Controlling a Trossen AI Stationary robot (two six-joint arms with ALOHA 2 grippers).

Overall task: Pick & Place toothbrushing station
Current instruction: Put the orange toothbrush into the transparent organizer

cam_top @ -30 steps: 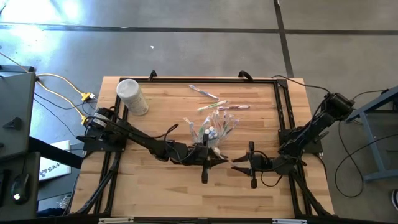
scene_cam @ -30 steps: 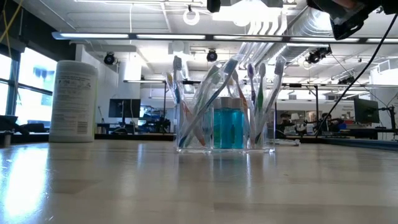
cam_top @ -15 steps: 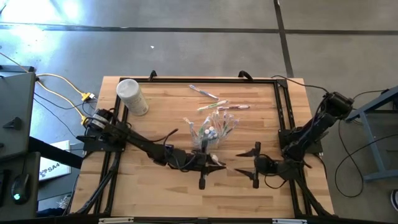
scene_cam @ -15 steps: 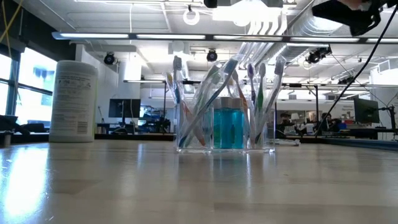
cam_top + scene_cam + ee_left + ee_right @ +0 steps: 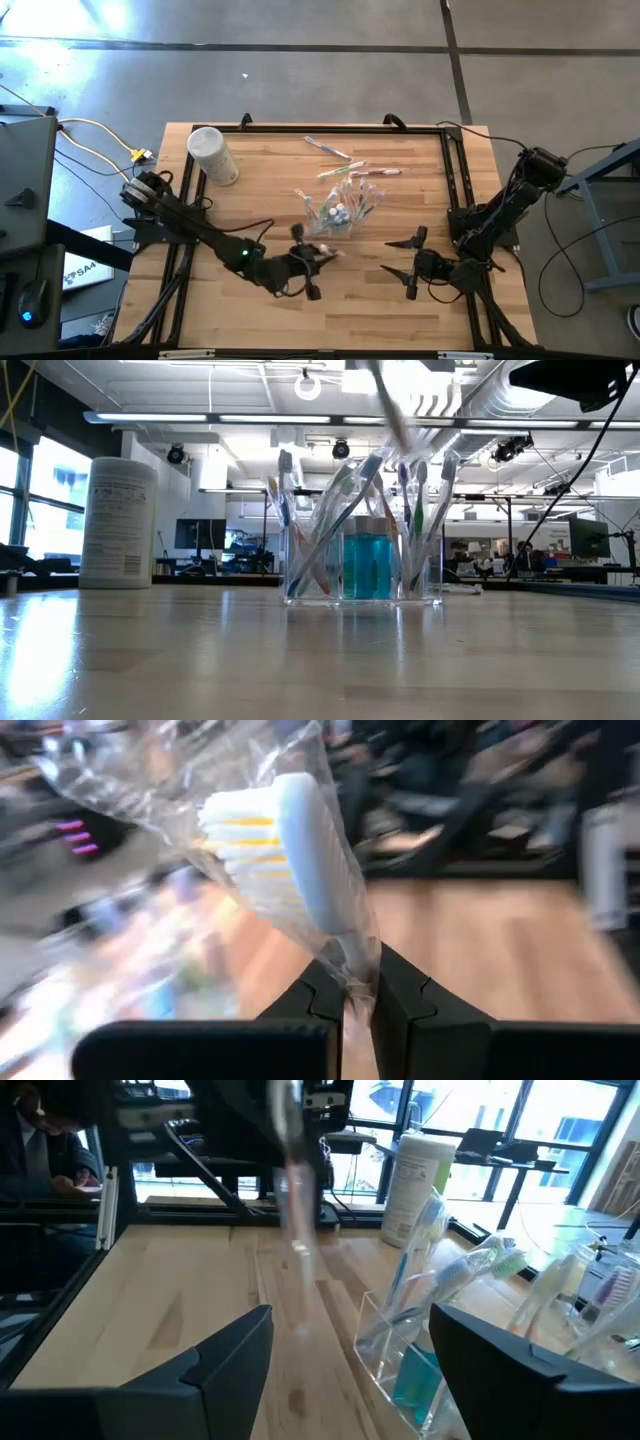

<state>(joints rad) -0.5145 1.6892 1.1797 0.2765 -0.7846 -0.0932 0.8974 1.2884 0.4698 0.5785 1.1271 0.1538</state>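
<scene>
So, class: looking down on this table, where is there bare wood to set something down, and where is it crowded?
Bare wood lies along the table's near edge and its right side, past the right end effector. It is crowded mid-table: the station, loose toothbrushes behind it, and the left end effector holding a wrapped toothbrush. The tub takes the far left corner.

You've got one toothbrushing station (image 5: pixel 340 212), one white tub (image 5: pixel 212 155), three loose toothbrushes (image 5: pixel 350 168) beyond the station.
</scene>
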